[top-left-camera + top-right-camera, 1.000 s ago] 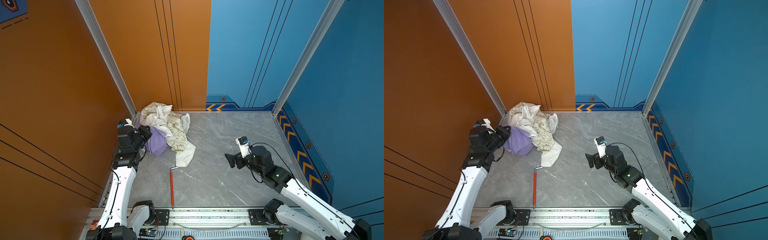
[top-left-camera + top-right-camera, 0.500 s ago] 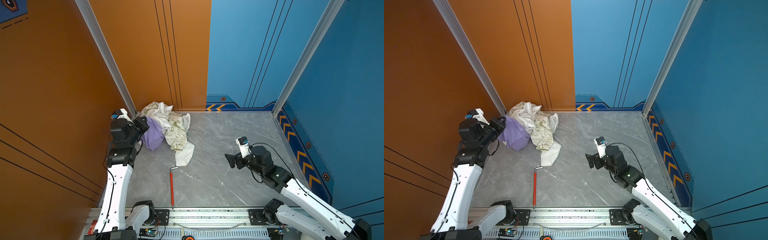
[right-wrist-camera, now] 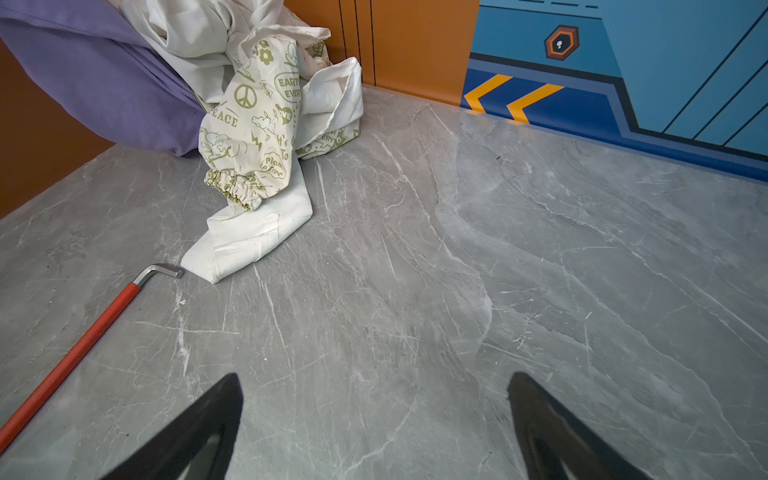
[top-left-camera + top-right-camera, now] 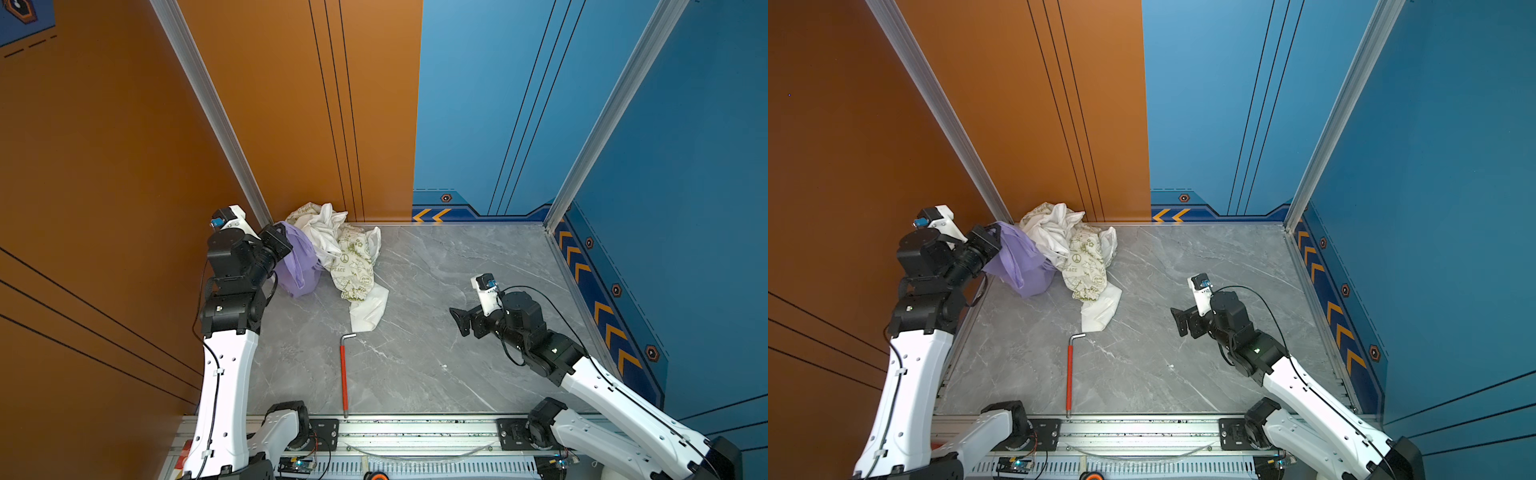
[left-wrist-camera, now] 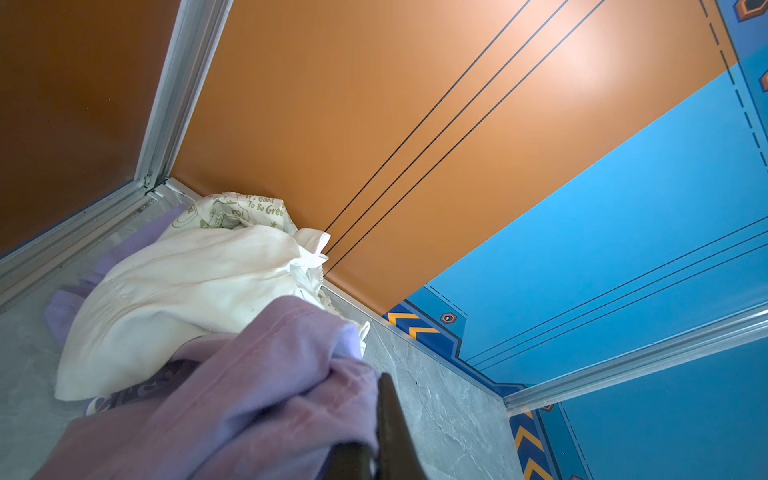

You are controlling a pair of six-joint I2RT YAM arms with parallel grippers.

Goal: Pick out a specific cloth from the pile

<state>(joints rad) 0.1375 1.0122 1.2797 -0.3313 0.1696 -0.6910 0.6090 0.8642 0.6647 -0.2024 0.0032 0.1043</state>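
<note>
Top views, left gripper (image 4: 281,240): raised at the far left corner, jaws closed tight on a fold of the cloth (image 4: 299,266).
Top views, cloth: lavender, hanging from this gripper down near the table (image 4: 436,340), touching the left side of the pile (image 4: 332,237).
Top views, pile: white and cream green-printed garments in that corner, 1 white sleeve (image 4: 368,311) reaching toward the hex key (image 4: 343,374).
Top views, right gripper (image 4: 460,322): held above the table on the right, well apart from the pile.
Left wrist, cloth: bunched against 1 dark finger (image 5: 390,415); another part lies under a white garment (image 5: 187,291).
Right wrist, right gripper: 2 fingers (image 3: 195,428) spread wide, holding nothing.
Right wrist, hex key: bent end just beside the white sleeve tip.
</note>
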